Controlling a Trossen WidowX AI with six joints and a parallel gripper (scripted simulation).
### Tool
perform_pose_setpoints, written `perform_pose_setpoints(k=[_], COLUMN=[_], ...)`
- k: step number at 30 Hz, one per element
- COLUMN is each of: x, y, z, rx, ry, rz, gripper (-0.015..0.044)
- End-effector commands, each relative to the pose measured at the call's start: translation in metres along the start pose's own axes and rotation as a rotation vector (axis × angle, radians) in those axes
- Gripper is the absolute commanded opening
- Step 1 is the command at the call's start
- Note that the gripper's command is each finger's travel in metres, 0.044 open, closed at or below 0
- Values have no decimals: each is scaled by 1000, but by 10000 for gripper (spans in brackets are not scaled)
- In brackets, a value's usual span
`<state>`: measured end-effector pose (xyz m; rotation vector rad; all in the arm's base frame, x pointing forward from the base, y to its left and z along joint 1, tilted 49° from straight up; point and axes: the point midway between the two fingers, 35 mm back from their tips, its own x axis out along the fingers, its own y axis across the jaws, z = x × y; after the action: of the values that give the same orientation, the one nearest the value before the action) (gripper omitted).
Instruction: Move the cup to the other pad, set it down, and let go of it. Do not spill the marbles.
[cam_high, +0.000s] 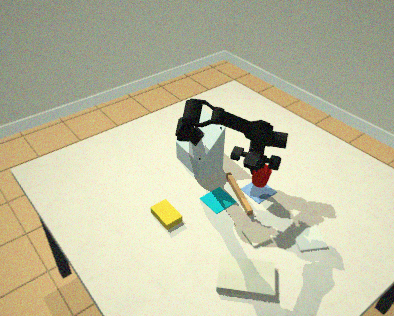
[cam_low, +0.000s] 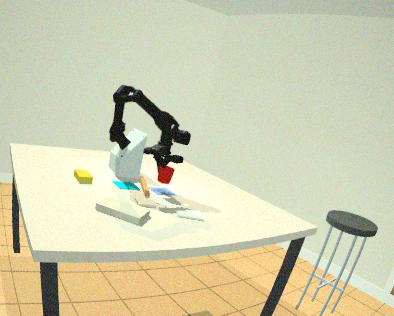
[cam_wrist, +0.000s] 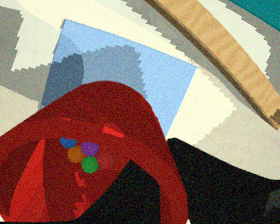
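Observation:
The red cup (cam_high: 261, 176) (cam_low: 166, 174) (cam_wrist: 107, 100) hangs a little above the blue pad (cam_high: 256, 196) (cam_low: 162, 191) (cam_wrist: 165, 85), slightly tilted. My gripper (cam_high: 259, 168) (cam_low: 162, 164) (cam_wrist: 160, 149) is shut on the cup's wall, one finger inside the cup and one outside. Inside the cup, the wrist view shows a blue marble (cam_wrist: 68, 142), an orange marble (cam_wrist: 75, 154), a purple marble (cam_wrist: 90, 148) and a green marble (cam_wrist: 89, 165). The teal pad (cam_high: 216, 201) (cam_low: 126, 185) (cam_wrist: 262, 14) carries nothing.
A wooden bar (cam_high: 240, 195) (cam_low: 145, 187) (cam_wrist: 230, 50) lies between the two pads. A yellow block (cam_high: 166, 214) (cam_low: 83, 176) lies to one side of the teal pad. A thick pale slab (cam_high: 247, 281) (cam_low: 122, 212) and a thin pale plate (cam_high: 312, 241) (cam_low: 190, 215) lie farther from the arm's base.

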<state>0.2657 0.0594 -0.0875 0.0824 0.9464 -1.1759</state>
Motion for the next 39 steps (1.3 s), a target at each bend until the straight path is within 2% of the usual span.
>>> perform_pose_setpoints(k=[1,24,39], x=[-9,-7,-9], y=[0,-1,-20], z=[0,1,18], rx=[6,2,4], ry=[4,0,2], rz=[2,0,0], gripper=[0,0,0])
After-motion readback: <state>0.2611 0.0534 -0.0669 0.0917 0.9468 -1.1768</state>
